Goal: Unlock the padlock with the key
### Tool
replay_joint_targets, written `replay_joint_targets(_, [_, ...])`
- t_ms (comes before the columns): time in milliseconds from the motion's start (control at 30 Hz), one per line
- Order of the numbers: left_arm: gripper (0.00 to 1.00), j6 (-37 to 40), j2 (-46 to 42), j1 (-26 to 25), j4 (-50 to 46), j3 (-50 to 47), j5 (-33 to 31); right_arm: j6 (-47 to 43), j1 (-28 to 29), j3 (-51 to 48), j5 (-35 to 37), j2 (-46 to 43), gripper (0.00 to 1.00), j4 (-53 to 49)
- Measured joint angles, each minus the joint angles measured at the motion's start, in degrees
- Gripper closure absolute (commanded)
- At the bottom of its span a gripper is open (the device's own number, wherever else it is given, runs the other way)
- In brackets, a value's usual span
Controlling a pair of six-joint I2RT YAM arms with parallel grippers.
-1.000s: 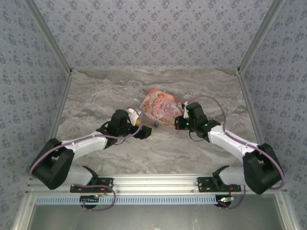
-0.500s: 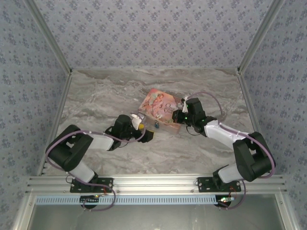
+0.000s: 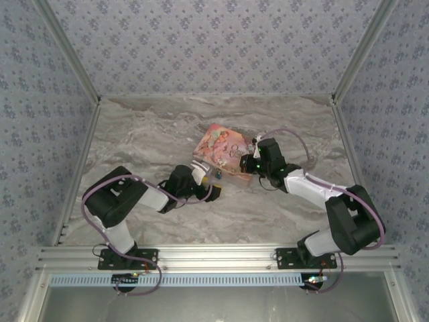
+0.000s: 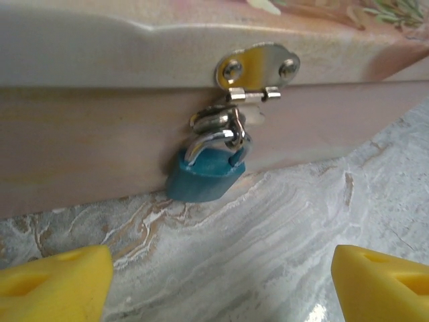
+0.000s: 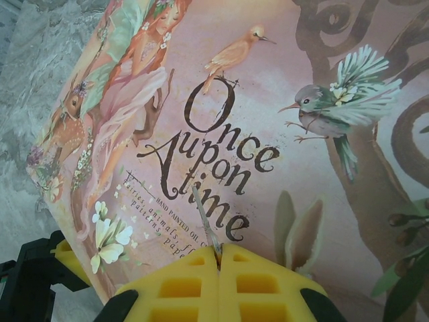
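Note:
The small teal padlock (image 4: 204,180) hangs by its silver shackle (image 4: 213,142) from a metal hasp (image 4: 258,67) on the front of a pink book-shaped box (image 3: 224,149). Its body rests at the marble tabletop. My left gripper (image 4: 221,288) is open, low on the table just in front of the padlock, with nothing between its yellow fingertips (image 4: 53,282). In the top view that left gripper (image 3: 214,190) sits just below the padlock (image 3: 218,176). My right gripper (image 5: 219,258) is shut on a thin silver key (image 5: 204,218), whose blade points out over the box lid. From above, the right gripper (image 3: 250,168) is at the box's right end.
The pink box lid (image 5: 322,100) reads "Once upon a time" and has birds painted on it. The marble tabletop (image 3: 147,134) is walled by patterned panels on three sides. Purple cables loop beside both arms.
The left arm has folded in and its gripper has slid right and lower, up to the padlock, with its jaws a little narrower. The right gripper shifted slightly toward the box, then stayed put.

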Motion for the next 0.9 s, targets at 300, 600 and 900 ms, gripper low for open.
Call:
replay_joint_targets(300, [0.21, 1.9, 0.4, -1.9, -0.1, 2.4, -4.0, 0.0, 0.1, 0.0, 0.7, -0.2, 1.0, -0.2])
replay_joint_targets(600, [0.31, 3.7, 0.7, -3.2, -2.3, 4.3, -7.6, 0.0, 0.3, 0.0, 0.7, -0.2, 1.0, -0.2])
replay_joint_targets(900, [0.43, 4.2, 2.6, -4.8, -4.8, 6.7, -10.7, 0.0, 0.3, 0.0, 1.0, -0.2, 1.0, -0.2])
